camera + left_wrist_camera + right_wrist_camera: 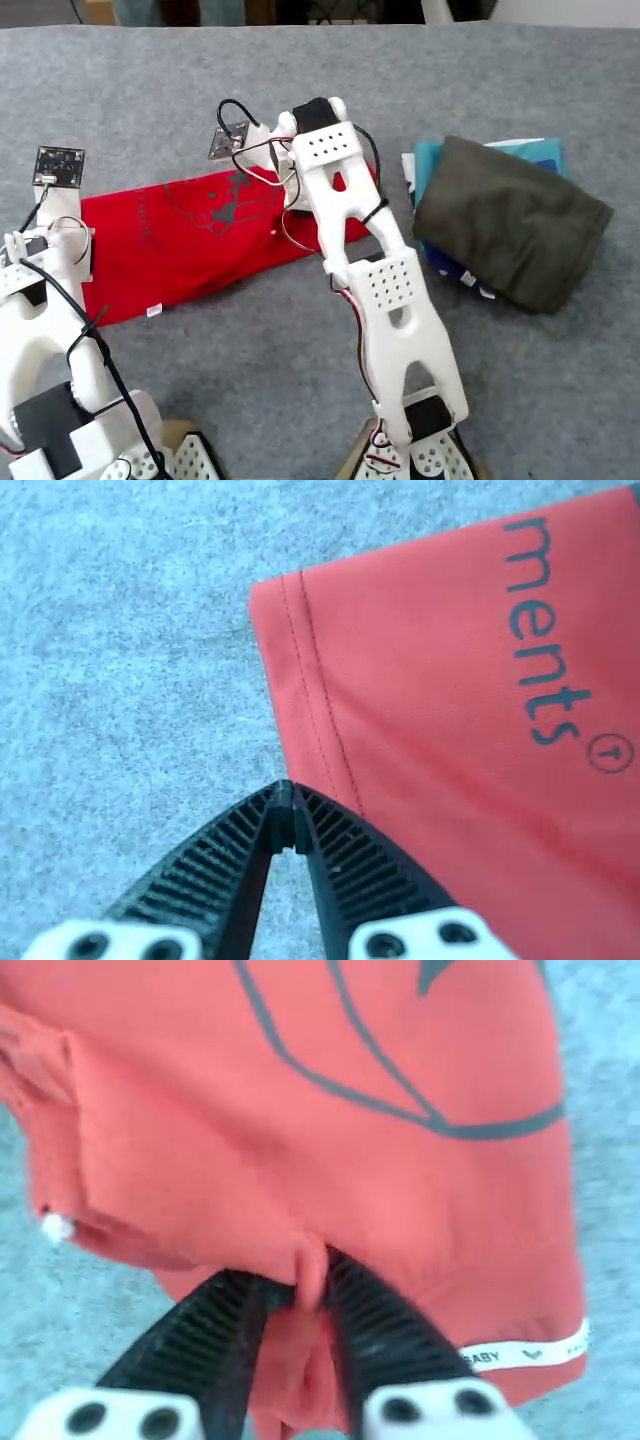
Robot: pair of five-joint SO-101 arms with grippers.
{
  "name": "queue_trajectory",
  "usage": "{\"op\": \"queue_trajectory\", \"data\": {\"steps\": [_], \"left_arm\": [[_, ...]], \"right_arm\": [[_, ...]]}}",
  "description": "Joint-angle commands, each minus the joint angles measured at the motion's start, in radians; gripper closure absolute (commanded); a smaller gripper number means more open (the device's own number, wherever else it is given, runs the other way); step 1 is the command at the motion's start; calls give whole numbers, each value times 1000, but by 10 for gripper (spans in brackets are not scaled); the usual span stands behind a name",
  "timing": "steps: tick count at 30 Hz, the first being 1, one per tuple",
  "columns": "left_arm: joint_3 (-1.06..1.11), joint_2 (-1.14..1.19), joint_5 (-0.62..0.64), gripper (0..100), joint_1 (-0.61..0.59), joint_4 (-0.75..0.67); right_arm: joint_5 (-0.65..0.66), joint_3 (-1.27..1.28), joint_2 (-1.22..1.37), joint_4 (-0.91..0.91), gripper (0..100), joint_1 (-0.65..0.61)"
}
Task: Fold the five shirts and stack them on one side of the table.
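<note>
As seen in the high view, the red shirt [190, 240] lies flat on the grey table [150, 80], left of ctr, as a long band running left to right. Small white tag [153, 310] at its near edge. Right arm [385, 280] extends from the near edge over the shirt's right end. Left arm [45, 320] sits at the near left corner, w/ its wrist over the shirt's left end. Stack [470, 275] of folded shirts on the right side of the table, apart from the red one, w/ an olive shirt [505, 225] on top and blue cloth showing beneath.

Left wrist view: left gripper [285, 800] has its fingers [340, 860] pressed together, tips touching, right at the stitched hem by a corner of the red shirt. Cannot tell if any cloth is caught. Dark print on the fabric beyond.

Right wrist view: right gripper [312, 1270] is clamped on a raised pinch of the red shirt, the fold standing between its fingertips. White neck tape [520, 1352] visible at the shirt's edge near the gripper.
</note>
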Motion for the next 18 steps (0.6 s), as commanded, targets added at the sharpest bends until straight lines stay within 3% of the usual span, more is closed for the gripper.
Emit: {"op": "queue_trajectory", "data": {"steps": [1, 3, 5, 9, 13, 18], "left_arm": [[-39, -32, 9, 971, -2, 5], [-39, -32, 8, 971, -2, 6], [-39, -32, 6, 971, -4, 6], [-38, -32, 6, 971, -4, 6], [-38, -32, 8, 971, -4, 6], [-25, -32, 12, 971, -2, -2]], "right_arm": [[3, -56, -13, 8, 757, 14], [3, -56, -31, 9, 699, 15], [3, -54, -62, 8, 704, 15], [-43, -54, -116, 8, 801, 17], [-183, -54, -176, 9, 978, 48], [-290, -13, -260, 11, 956, 110]]}}
